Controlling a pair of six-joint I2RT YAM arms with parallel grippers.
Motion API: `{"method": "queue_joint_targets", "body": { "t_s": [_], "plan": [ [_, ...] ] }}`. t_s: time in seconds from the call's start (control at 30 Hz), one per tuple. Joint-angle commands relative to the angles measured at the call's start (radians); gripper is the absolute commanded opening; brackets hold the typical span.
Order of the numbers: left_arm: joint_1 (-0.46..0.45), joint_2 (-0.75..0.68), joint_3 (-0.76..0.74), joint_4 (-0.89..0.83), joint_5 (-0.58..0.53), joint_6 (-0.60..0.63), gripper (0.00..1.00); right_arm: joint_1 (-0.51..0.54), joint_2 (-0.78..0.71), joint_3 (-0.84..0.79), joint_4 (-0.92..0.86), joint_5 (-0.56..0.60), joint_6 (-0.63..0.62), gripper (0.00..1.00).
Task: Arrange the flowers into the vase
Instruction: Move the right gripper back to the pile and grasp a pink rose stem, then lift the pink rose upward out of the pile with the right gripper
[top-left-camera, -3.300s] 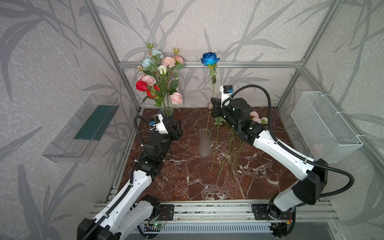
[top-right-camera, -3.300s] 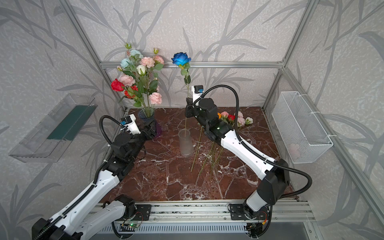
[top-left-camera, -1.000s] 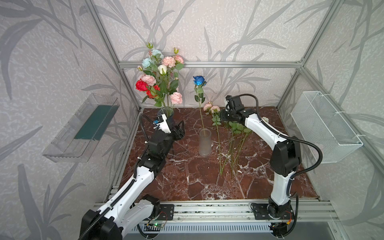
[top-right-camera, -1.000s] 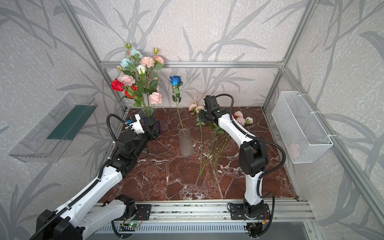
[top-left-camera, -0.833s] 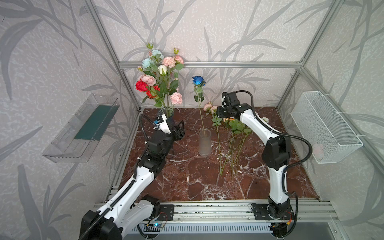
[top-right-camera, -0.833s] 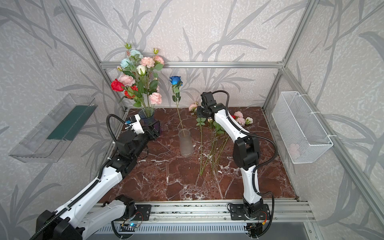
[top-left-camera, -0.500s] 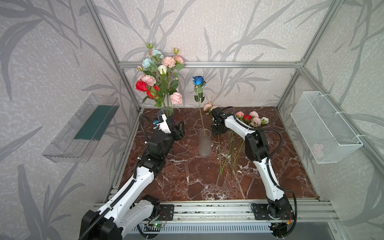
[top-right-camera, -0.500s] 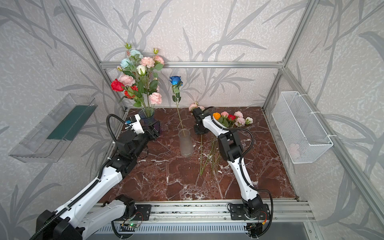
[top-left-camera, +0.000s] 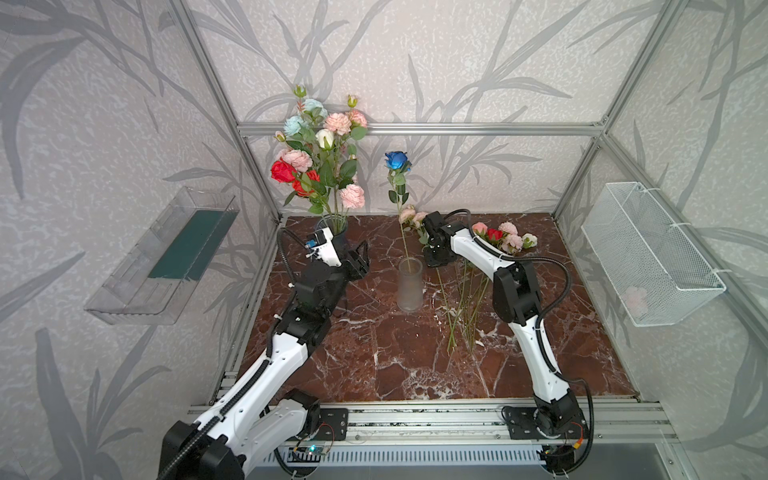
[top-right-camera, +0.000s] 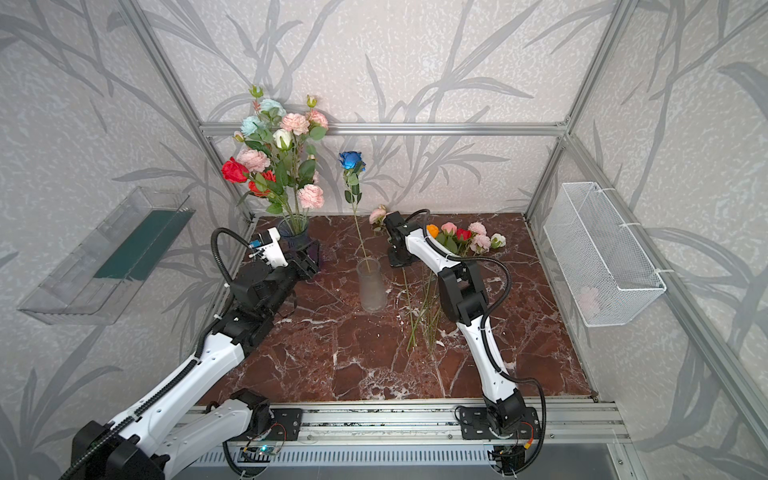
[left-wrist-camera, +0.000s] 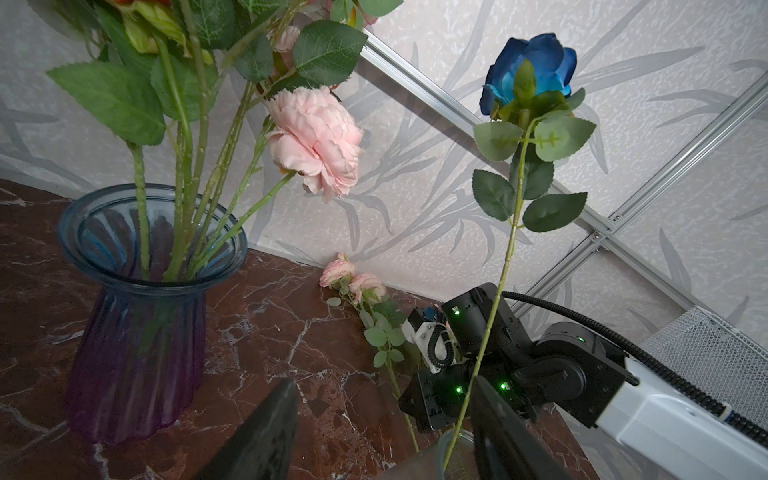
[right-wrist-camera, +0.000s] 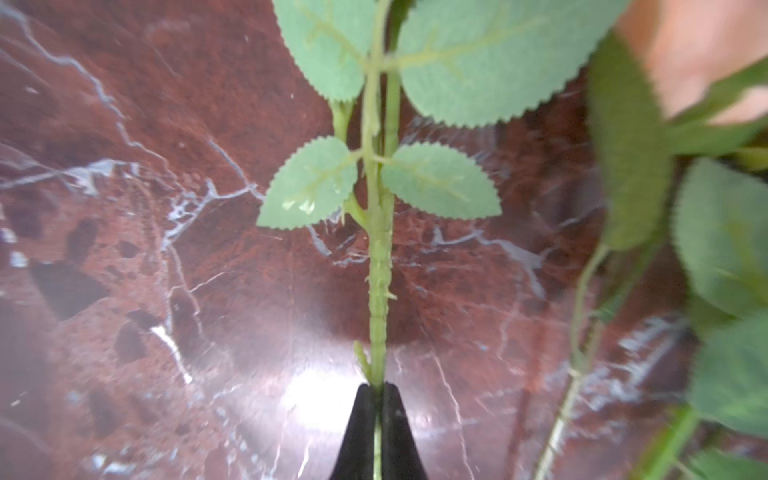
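A frosted glass vase (top-left-camera: 410, 284) (top-right-camera: 371, 286) stands mid-table with a blue rose (top-left-camera: 397, 160) (left-wrist-camera: 528, 70) upright in it. My right gripper (top-left-camera: 436, 262) (right-wrist-camera: 377, 388) is down at the table just right of that vase, shut on the green stem (right-wrist-camera: 380, 266) of a pink flower (top-left-camera: 411, 216) (left-wrist-camera: 353, 278) that lies there. More flowers (top-left-camera: 503, 239) (top-right-camera: 465, 239) lie in a pile at the back right. My left gripper (top-left-camera: 361, 259) (left-wrist-camera: 382, 382) hangs open and empty left of the frosted vase.
A blue-purple glass vase (left-wrist-camera: 137, 332) (top-left-camera: 330, 232) holding a full bouquet stands at the back left, close to my left gripper. A white wire basket (top-left-camera: 648, 253) hangs on the right wall and a clear tray (top-left-camera: 166, 253) on the left wall.
My right arm let go of the blue rose in the frosted vase, swung down to the table beside it and shut on the pink flower's stem. The left arm has stayed still.
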Motion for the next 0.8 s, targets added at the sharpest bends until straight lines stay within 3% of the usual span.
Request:
{"method": "queue_joint_targets", "body": {
  "t_s": [0.0,0.1,0.17,0.33,0.47,0.77],
  "plan": [
    [0.0,-0.025,-0.006,0.024,-0.011,0.004,0.66,-0.001,-0.108,-0.003,0.035,-0.008,-0.014,0.08],
    [0.0,-0.029,-0.006,0.024,-0.011,0.006,0.66,-0.002,-0.089,-0.003,0.022,-0.011,-0.025,0.13],
    [0.0,-0.029,-0.007,0.024,-0.014,0.008,0.66,-0.003,-0.065,-0.002,0.012,-0.024,-0.028,0.22],
    [0.0,-0.022,-0.006,0.024,-0.01,0.008,0.66,-0.005,0.001,0.037,-0.018,-0.044,-0.042,0.28],
    [0.0,-0.019,-0.006,0.024,-0.007,0.005,0.66,-0.003,0.067,0.13,-0.103,-0.006,-0.058,0.3],
    [0.0,-0.01,-0.006,0.026,0.002,0.0,0.66,-0.006,0.112,0.126,-0.139,0.059,-0.104,0.3]
  ]
}}
